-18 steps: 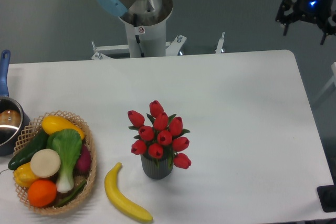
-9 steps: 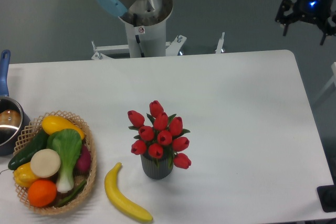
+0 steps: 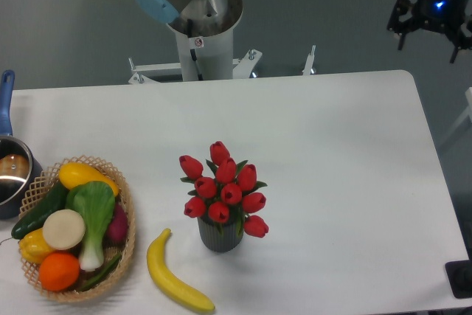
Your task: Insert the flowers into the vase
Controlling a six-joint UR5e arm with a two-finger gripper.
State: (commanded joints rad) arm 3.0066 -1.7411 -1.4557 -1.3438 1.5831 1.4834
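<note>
The flowers, a bunch of red tulip buds with green leaves, stand upright with their stems down in the vase, a small dark grey ribbed cylinder near the table's front middle. The bunch spreads wider than the vase mouth. My gripper hangs at the top right, beyond the table's far right corner and far from the flowers. Its fingers are spread apart with nothing between them.
A yellow banana lies just left of the vase. A woven wicker basket full of vegetables and fruit sits at the front left. A pot with a blue handle stands at the left edge. The arm's base rises behind the table.
</note>
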